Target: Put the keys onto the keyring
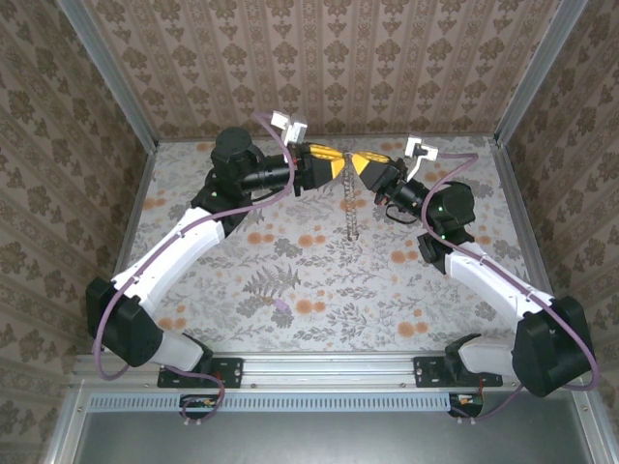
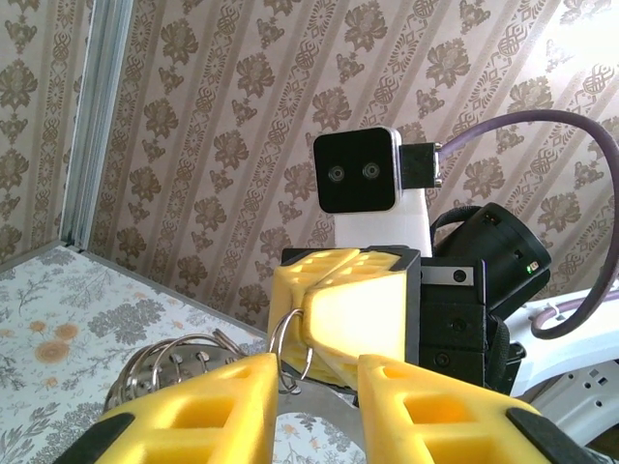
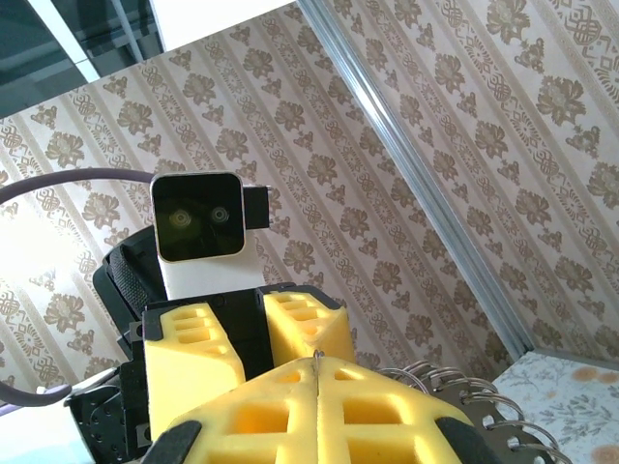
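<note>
Both grippers meet in the air over the back of the table. My right gripper [image 1: 362,165] is shut on the keyring [image 2: 276,337], a thin wire loop that sticks out of its yellow fingertips [image 2: 348,324]; a sliver of the wire [image 3: 317,357] shows at their seam. My left gripper [image 1: 332,159] faces it with its jaws apart, one finger [image 2: 208,401] on each side of the loop's free end. The keys [image 1: 352,211] hang below the meeting point as a thin jagged chain, and a bunch of them on small rings [image 2: 172,369] lies beside the left finger.
The floral table [image 1: 319,280] is walled by patterned panels [image 1: 338,58] at the back and sides. An aluminium rail [image 1: 329,372] runs along the near edge by the arm bases. The cables of both wrists arch close to the grippers.
</note>
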Motion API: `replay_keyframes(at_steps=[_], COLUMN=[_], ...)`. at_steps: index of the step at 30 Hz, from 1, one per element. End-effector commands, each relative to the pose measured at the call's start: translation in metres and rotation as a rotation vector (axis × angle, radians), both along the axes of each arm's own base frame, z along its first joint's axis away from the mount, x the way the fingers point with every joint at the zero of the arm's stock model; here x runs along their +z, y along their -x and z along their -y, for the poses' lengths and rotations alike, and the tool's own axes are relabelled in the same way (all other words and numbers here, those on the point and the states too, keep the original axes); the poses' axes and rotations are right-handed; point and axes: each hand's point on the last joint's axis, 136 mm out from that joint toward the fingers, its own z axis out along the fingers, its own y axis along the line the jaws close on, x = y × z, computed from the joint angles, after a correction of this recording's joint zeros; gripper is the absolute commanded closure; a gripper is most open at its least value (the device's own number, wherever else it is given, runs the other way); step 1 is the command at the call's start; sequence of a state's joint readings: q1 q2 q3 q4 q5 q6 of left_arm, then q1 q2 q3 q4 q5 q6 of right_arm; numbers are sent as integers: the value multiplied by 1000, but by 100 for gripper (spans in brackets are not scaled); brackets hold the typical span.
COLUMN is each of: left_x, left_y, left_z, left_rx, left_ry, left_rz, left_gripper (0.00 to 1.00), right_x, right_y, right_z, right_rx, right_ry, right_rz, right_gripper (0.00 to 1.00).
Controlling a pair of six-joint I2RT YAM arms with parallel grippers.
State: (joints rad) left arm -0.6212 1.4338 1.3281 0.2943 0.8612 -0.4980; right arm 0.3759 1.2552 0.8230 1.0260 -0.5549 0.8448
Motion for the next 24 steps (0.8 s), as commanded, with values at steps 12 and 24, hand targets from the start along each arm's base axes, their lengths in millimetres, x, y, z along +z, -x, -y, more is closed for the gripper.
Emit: replay_keyframes(at_steps=[12, 24], left_x=[9, 6], left_y=[5, -7], left_z=[7, -2], left_rx=[-47, 24], left_ry=[25, 25], left_rz=[29, 26], left_gripper=[74, 59], right_x=[21, 17], right_y=[12, 13], right_z=[-4, -3], right_rx=[38, 28], right_ry=[-35, -24], right_rz=[75, 69], right_gripper=[100, 100])
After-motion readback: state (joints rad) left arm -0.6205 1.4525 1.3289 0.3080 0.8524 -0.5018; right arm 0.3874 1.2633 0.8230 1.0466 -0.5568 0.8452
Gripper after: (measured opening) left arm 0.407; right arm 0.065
